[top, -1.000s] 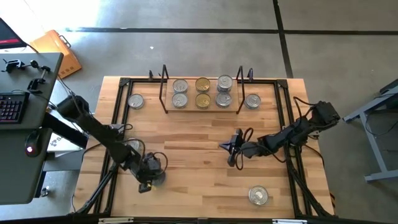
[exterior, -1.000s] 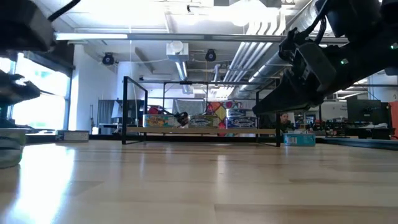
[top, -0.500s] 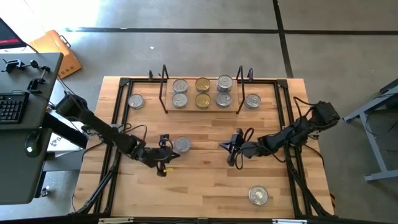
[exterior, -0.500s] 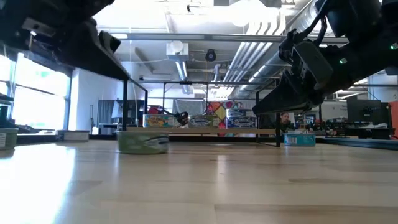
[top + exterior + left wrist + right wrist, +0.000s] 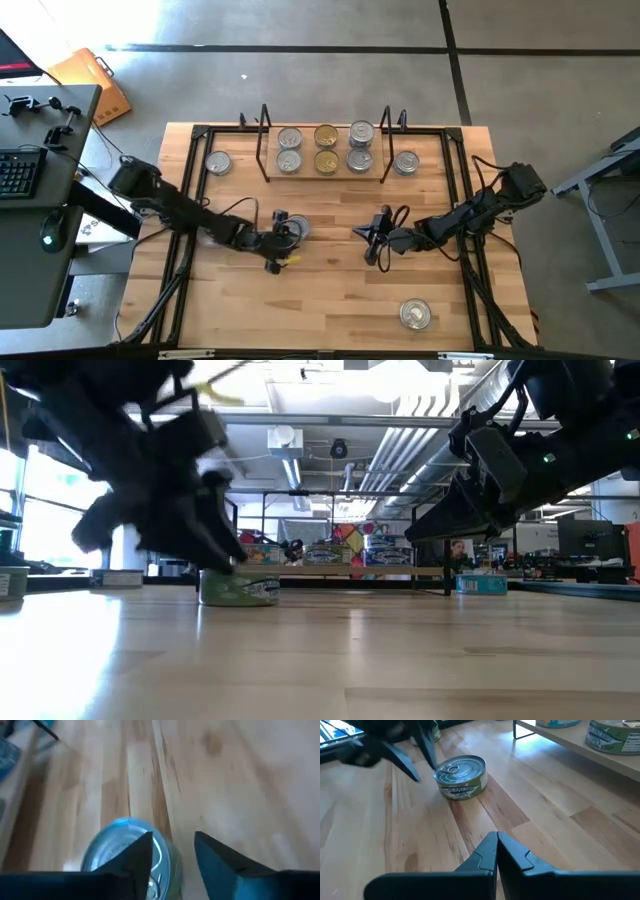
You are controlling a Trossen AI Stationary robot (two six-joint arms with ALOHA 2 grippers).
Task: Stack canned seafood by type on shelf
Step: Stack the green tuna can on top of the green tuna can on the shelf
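The left gripper is seen with fingers parted, released from the silver-topped tin just ahead of it, which was carried in from the table's front-left part a second ago. The tin is set down short of the shelf, so a further lift is judged necessary. Beyond, 6 tins are held on the shelf. The right gripper, closed and empty, waits nearby.

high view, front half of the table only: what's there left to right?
Left gripper, jaws at a silver-topped tin → right gripper, jaws shut over bare wood → lone silver-topped tin near the front edge.
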